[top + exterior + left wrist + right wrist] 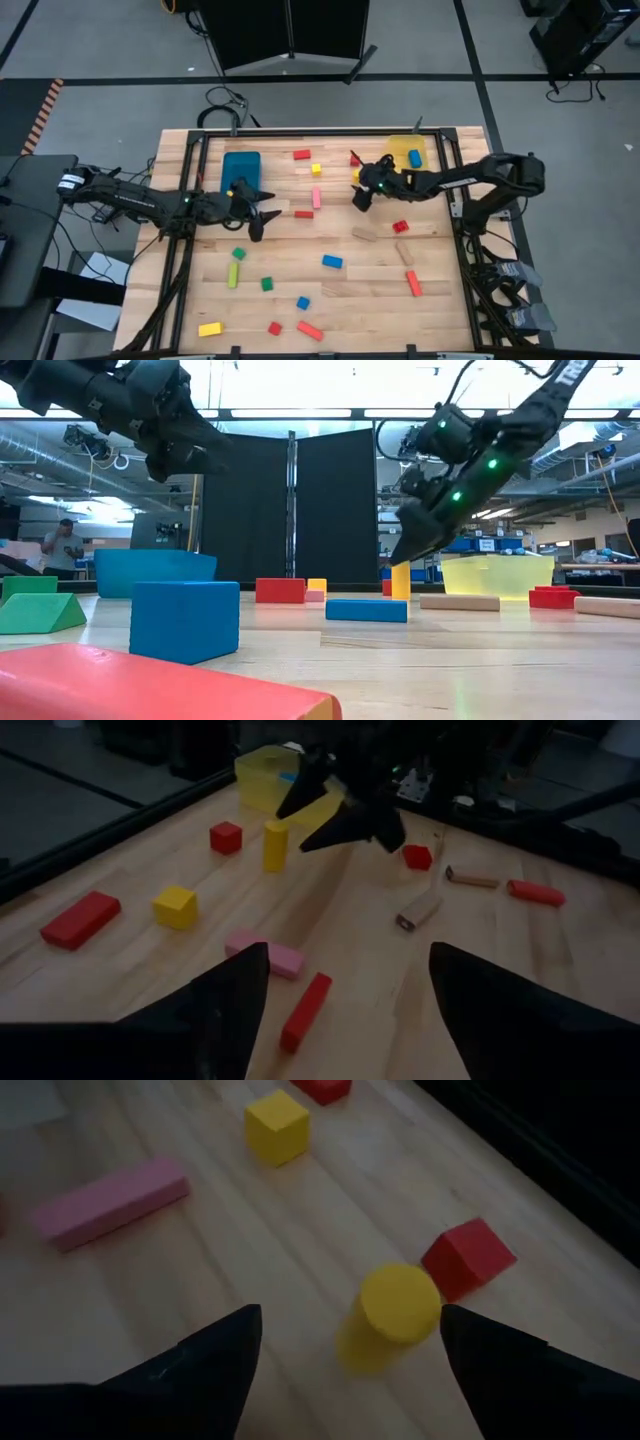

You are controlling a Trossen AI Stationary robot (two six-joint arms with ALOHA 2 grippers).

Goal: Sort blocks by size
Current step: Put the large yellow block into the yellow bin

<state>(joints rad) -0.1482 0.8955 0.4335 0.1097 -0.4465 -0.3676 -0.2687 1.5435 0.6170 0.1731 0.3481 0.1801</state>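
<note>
Small wooden blocks lie scattered over the wooden table [440,300]. A yellow cylinder block [397,1308] stands upright on its end, also in the low view [401,581]. My right gripper [350,1312] is open and hovers just above and beside it, touching nothing; in the high view my right gripper [362,192] is at the table's far middle. A red block [468,1257], a yellow cube [277,1125] and a pink bar [110,1200] lie near it. My left gripper [262,216] is open and empty, raised to the left of the pink bar [265,955] and a red bar [305,1010].
A blue bin [241,168] stands at the far left. A yellow translucent bin [407,152] with a blue block [415,158] in it stands at the far right. More blocks lie toward the near edge, such as a blue one [332,262] and a red bar [413,283].
</note>
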